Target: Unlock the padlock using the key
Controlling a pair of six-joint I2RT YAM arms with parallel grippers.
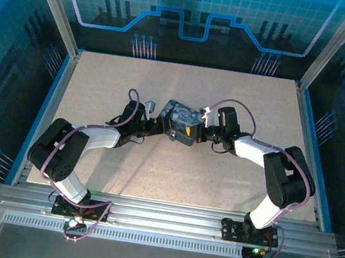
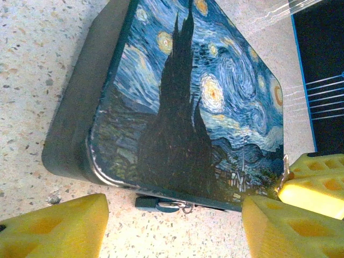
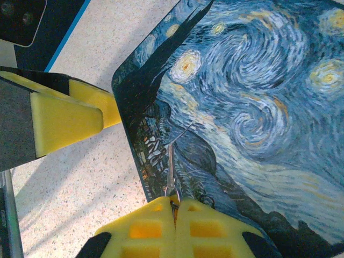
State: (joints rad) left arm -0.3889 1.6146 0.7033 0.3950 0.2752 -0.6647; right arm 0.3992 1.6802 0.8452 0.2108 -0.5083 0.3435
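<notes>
Right gripper point(image 3: 174, 210) pinched tight on the key point(image 3: 170, 161), a thin sliver lying over the box point(image 3: 258, 107) lid. Left gripper point(image 1: 154, 126) spread wide (touching nothing). Padlock point(image 2: 161, 203) hangs from the hasp on the box's near side.

You have box point(image 1: 180, 122) mid-tabletop point(image 1: 152, 178), between left end effector point(image 1: 155, 125) and right end effector point(image 1: 206, 132); padlock point(image 2: 160, 203) at near edge; key point(image 3: 171, 161) above box.

From 7 o'clock the left arm bends inward, the left gripper point(image 1: 155, 125) aimed toward 3 o'clock with fingers point(image 2: 54, 228) spread wide. From 5 o'clock the right arm mirrors it, the right gripper point(image 1: 206, 131) aimed toward 9 o'clock with pads point(image 3: 145, 232) pinching the key point(image 3: 170, 161).
</notes>
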